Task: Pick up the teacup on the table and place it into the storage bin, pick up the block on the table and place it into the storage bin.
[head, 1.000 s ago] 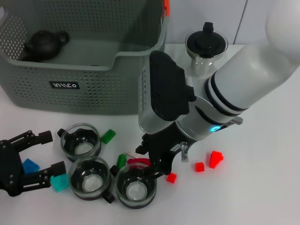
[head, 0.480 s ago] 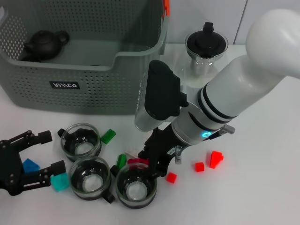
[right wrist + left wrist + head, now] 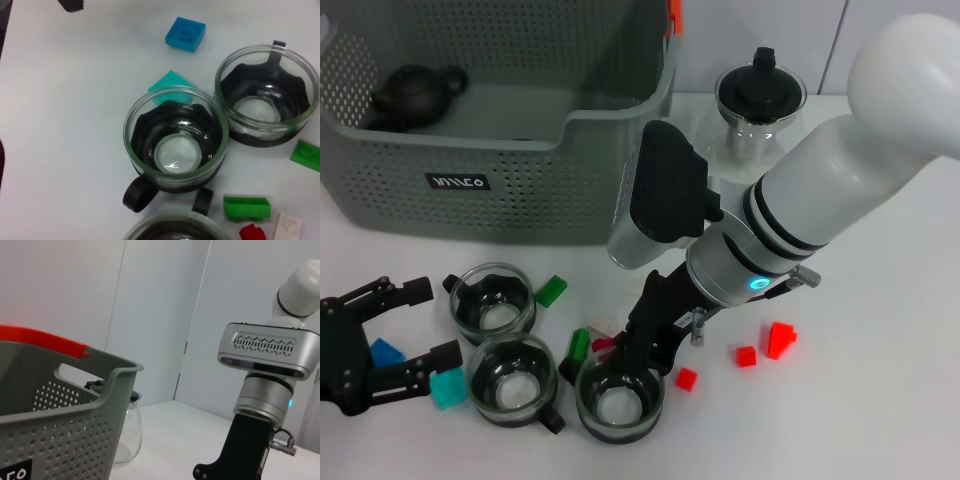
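Three glass teacups with black holders stand in front of the storage bin (image 3: 520, 190): one at the far left (image 3: 493, 300), one in the middle (image 3: 512, 380), one nearest me (image 3: 618, 400). My right gripper (image 3: 642, 345) is low over the far rim of the nearest teacup. In the right wrist view that teacup's rim (image 3: 175, 227) shows only at the picture's edge, beside the other two teacups (image 3: 175, 142) (image 3: 267, 95). Blocks lie scattered: green (image 3: 551, 290), green (image 3: 579, 343), red (image 3: 686, 378), teal (image 3: 447, 388). My left gripper (image 3: 433, 322) rests open at the table's left, around a blue block (image 3: 385, 352).
A dark teapot (image 3: 415, 95) sits inside the bin. A clear glass teapot (image 3: 760, 100) with a black lid stands behind my right arm. Three more red blocks (image 3: 746, 355) (image 3: 780, 338) lie to the right. A white block (image 3: 287, 227) lies by the nearest cup.
My right arm has come down and forward onto the nearest teacup, which has shifted slightly to the right. The red block behind that cup is now mostly covered. The left arm has not moved.
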Robot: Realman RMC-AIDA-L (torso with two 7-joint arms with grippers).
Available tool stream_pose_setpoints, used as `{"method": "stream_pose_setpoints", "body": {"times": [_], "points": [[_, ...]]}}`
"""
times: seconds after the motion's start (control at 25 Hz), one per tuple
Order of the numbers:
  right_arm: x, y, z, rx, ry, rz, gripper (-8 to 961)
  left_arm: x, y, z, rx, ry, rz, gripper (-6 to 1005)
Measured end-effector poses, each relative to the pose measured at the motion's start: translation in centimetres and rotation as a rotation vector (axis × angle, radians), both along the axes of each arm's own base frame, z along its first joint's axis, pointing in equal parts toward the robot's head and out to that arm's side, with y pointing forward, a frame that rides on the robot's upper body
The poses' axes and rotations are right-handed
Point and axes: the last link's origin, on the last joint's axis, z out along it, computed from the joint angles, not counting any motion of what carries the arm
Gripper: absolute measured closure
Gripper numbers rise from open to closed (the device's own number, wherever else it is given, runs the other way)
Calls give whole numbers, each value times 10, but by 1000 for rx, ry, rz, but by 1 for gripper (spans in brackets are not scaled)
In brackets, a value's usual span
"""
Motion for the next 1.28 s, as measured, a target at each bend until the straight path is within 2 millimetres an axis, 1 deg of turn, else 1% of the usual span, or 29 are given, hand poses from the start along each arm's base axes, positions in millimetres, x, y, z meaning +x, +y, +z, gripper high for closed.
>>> {"method": "stream_pose_setpoints", "body": {"times": [0.2,0.24,0.36,0.48,0.64,0.8,0.84,0.92,1.04,1.08,1.16,1.28], "points": [[0,2,2,5,7,-21,858,0,0,0,0,0,0,95],[-1,4,5,8,15,-31,864,0,0,0,1,0,0,95],[-4,9,16,11,57,-83,883,-1,0,0,2,2,3,95],[-8,16,33,5,118,-146,895,-1,0,0,2,3,5,95],[-15,23,72,-3,233,-193,893,-1,0,0,3,4,5,95],[-25,25,128,62,395,-165,893,-2,0,0,5,8,10,95],[-29,24,143,83,452,-146,892,-2,0,0,6,9,14,94],[-39,23,167,121,579,-111,892,-3,1,-1,7,9,18,94],[-53,29,188,199,719,-84,892,-3,2,-2,7,6,19,94],[-57,35,191,237,745,-82,892,-2,2,-2,6,5,18,94],[-65,49,190,317,759,-83,892,-2,3,-3,5,1,17,95],[-77,71,177,413,742,-103,891,-3,2,-5,6,0,27,95]]}}
